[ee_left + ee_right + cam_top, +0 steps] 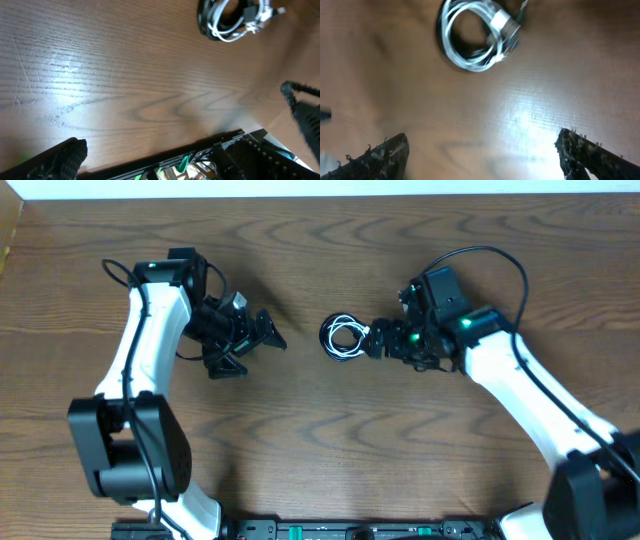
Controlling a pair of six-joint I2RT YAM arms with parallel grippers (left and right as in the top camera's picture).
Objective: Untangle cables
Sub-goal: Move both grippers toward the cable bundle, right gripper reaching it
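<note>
Right hand (372,340) is spread wide with nothing between its fingers, as is shown in the right wrist view. Left hand (256,352) is likewise held spread and empty. The cables (345,337) are found as one small coiled bundle on the table (320,440), at the middle of the overhead frame, between the two hands.

The bundle lies just left of the right hand's fingertips, ahead of them and not yet enclosed. The left hand is set well apart, further to the left of the frame, so the right arm is judged the nearer. The coil is nearly round, so no clear long axis can be made out. Its plug ends are gathered on its right side, pointed towards the right hand.
</note>
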